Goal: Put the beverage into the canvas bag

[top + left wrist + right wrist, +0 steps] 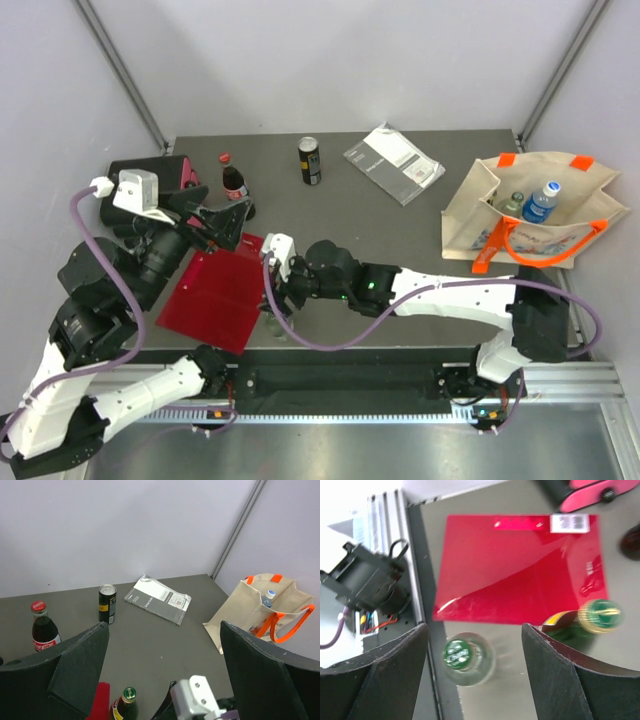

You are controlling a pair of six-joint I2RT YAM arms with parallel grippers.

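Note:
A clear beverage bottle with a green cap [464,658] stands at the table's near edge beside a red folder [520,565]. My right gripper [474,640] hangs open above it, a finger on either side and neither touching it. In the top view this gripper [275,300] is at the near middle, over the bottle [272,322]. A dark green bottle with a yellow label [590,617] stands close by. The beige canvas bag [540,215] with orange handles stands open at the far right and holds two bottles. My left gripper [225,222] is raised at the left, open and empty.
A cola bottle [233,180], a dark can [310,160] and a grey spiral notebook [393,162] sit along the back. A black and pink case [160,175] is at the back left. The table's metal rail [395,570] runs just beside the clear bottle.

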